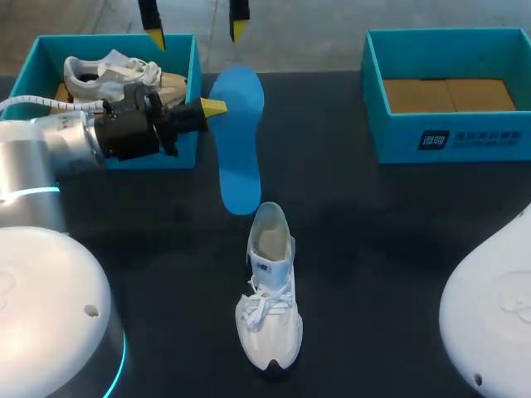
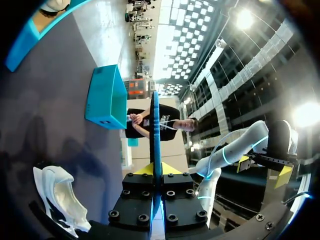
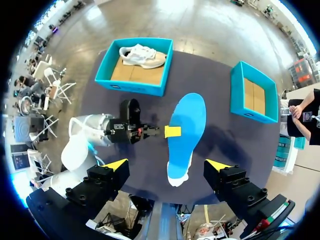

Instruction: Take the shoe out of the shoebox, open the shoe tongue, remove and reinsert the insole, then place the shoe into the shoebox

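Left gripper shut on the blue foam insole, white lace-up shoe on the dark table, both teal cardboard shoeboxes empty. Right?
Not both: the head view shows a second white shoe in the left teal cardboard shoebox; only the right teal shoebox is empty. The left gripper does hold the blue foam insole; the white lace-up shoe is on the dark table.

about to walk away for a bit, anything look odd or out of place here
Only the blue insole: it is out of the white shoe, clamped edge-on in the left gripper. Nothing looks spilled or damaged.
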`<state>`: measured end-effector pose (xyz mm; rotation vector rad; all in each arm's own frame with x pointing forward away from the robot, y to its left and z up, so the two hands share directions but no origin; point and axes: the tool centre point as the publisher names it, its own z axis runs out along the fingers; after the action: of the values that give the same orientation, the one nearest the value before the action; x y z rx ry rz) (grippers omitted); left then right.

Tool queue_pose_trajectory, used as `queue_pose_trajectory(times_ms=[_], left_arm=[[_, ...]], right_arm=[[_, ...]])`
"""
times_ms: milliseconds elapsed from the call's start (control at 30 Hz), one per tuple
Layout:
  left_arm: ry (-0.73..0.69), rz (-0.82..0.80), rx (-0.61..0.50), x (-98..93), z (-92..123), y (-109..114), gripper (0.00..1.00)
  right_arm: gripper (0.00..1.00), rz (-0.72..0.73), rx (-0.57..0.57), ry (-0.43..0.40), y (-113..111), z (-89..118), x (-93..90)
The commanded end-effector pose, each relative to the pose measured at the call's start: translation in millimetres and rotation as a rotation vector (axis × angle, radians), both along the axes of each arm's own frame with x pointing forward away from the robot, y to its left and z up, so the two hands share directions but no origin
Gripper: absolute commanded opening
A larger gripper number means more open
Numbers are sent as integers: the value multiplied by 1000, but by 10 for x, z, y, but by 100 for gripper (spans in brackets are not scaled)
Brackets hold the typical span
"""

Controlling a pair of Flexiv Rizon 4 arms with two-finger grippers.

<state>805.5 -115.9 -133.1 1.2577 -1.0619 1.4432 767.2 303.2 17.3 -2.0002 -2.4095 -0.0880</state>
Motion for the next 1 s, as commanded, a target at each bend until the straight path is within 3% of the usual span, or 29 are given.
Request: queue_pose_trajectory(times_ms=[33,533,1000], left_arm=[[1,0,2,-6,3,6,0],[1,0,2,-6,3,6,0],[1,0,2,-6,3,6,0]], right_arm=[[100,9,166,4,-301,6,-44],[100,21,561,38,-851,78,-44],[100,41,865,68,-1007,-84,28]])
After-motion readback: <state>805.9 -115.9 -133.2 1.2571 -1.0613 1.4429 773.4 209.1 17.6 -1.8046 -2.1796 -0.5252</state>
